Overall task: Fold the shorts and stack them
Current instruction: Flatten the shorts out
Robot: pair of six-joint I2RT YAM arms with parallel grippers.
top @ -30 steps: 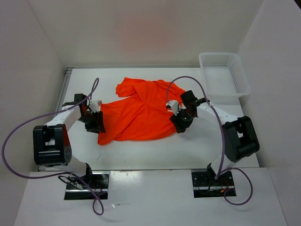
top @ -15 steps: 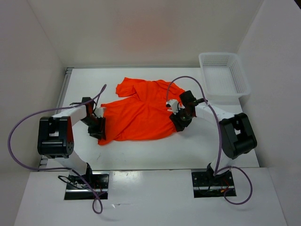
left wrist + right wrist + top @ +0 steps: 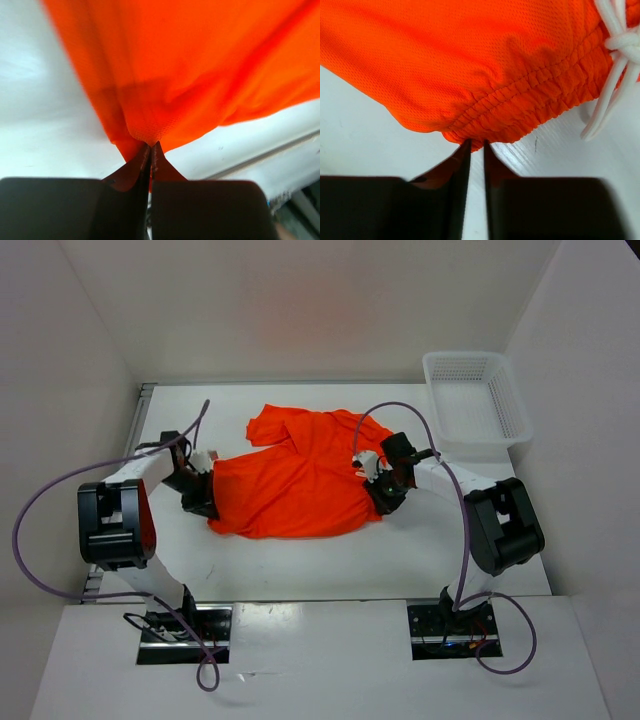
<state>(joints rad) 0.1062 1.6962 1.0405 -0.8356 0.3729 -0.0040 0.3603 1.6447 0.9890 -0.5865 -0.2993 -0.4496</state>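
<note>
**Ana:** Shorts lie spread out in the middle of the table, just one orange pair. What changed?

**Ben:** The left gripper, squeezed tight on the hem, has pulled the near corner back. That edge is straighter now, ready for folding.

**Ana:** What else?

**Ben:** One white basket. The right gripper is almost closed, nipping the waistband, beside one white drawstring.

Orange shorts spread mid-table, an arm at each side

The shorts lie rumpled but mostly flat on the white table; the left gripper is down at their left edge, the right gripper at their right edge, both against the cloth; a white mesh basket stands in the far right corner, well apart from the shorts.
</note>
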